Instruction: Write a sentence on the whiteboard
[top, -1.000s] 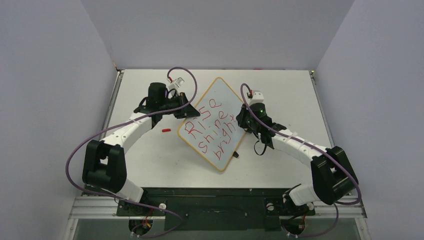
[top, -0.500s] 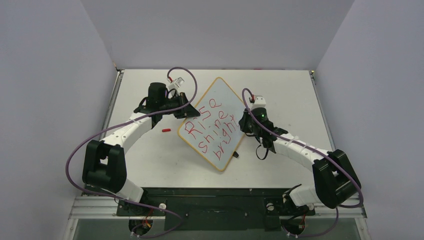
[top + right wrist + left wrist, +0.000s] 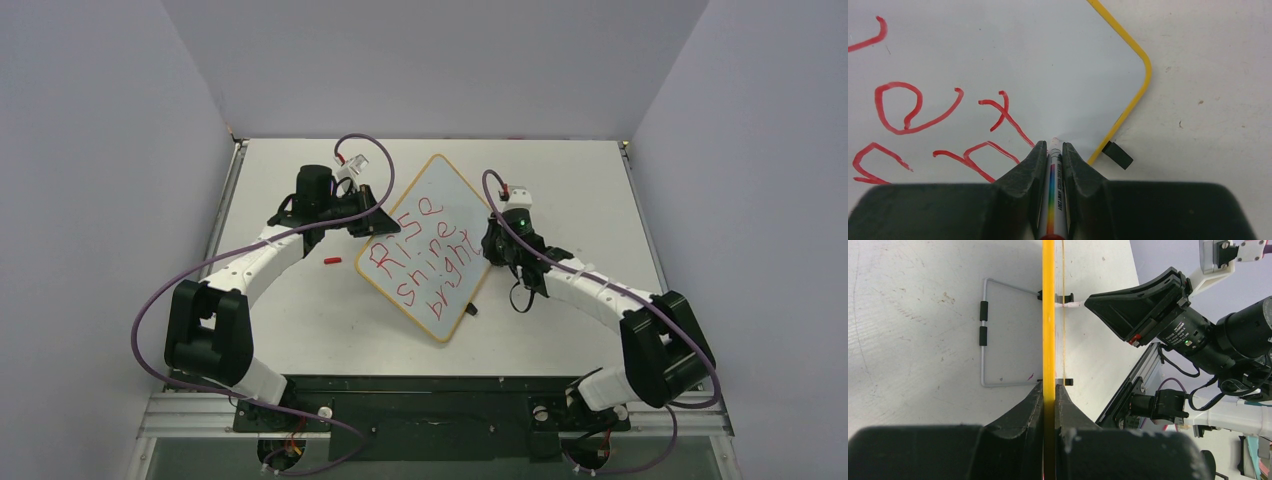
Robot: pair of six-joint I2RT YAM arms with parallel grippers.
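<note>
red words (image 3: 415,262) "rise shine bright" fill the flat yellow-framed white whiteboard (image 3: 441,187), so little seems left; left gripper (image 3: 1049,399) clamps its frame, right gripper (image 3: 1054,149) pinches the white marker (image 3: 1053,196).

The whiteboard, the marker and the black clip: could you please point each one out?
whiteboard (image 3: 440,185), top external view, bare white surface near far corner.
marker (image 3: 1054,192), right wrist view, its striped barrel.
black clip (image 3: 1118,155), right wrist view, its middle.
</note>
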